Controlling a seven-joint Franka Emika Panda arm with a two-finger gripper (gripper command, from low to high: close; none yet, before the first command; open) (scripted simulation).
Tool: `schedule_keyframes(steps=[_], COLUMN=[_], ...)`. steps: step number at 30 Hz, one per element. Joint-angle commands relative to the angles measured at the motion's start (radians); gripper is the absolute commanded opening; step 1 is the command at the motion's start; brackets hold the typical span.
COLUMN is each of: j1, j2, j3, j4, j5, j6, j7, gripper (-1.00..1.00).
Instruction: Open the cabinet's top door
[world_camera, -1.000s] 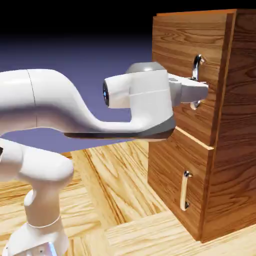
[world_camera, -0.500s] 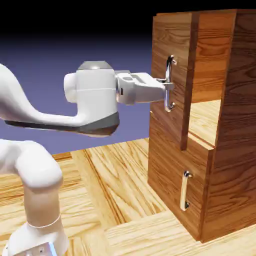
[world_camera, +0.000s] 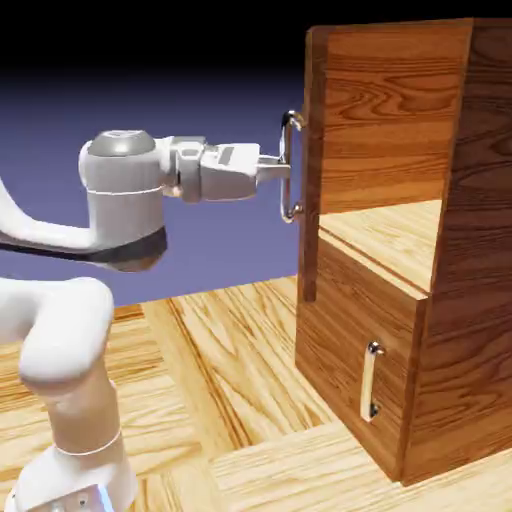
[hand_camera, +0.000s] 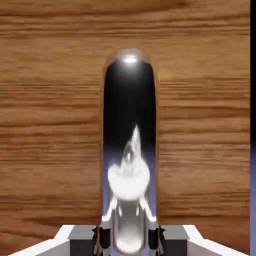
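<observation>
Top door's handle (world_camera: 287, 195) between the hand's (world_camera: 283, 172) fingertips (hand_camera: 82, 240)

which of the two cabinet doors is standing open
The top door, the one whose curved silver handle is between the gripper's jaws; the lower door sits closed against the cabinet.

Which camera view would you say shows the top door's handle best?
The exterior view: it shows the top door's handle in profile, with both mounts. The hand view shows it close and head-on, its lower part between the end effector's fingertips.
</observation>
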Motion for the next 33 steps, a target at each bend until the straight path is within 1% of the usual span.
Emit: schedule_keyframes(steps=[1, 5, 9, 14, 18, 26, 33], j1=[0.002, 0.042, 0.115, 0.204, 0.26, 0.3, 0.201], j2=[-0.018, -0.108, -0.224, -0.34, -0.389, -0.393, -0.33], j3=[0.007, 0.043, 0.123, 0.28, 0.425, 0.715, 0.96], j4=[-0.014, -0.071, -0.12, -0.143, -0.131, -0.032, 0.172], j5=[0.044, 0.218, 0.388, 0.571, 0.699, 0.919, 1.095], j6=[-0.014, -0.114, -0.279, -0.496, -0.658, -0.96, -1.255], j7=[-0.038, -0.182, -0.289, -0.35, -0.365, -0.358, -0.343], gripper=[-1.0, -1.0, -1.0, -1.0, -1.0, -1.0, -1.0])
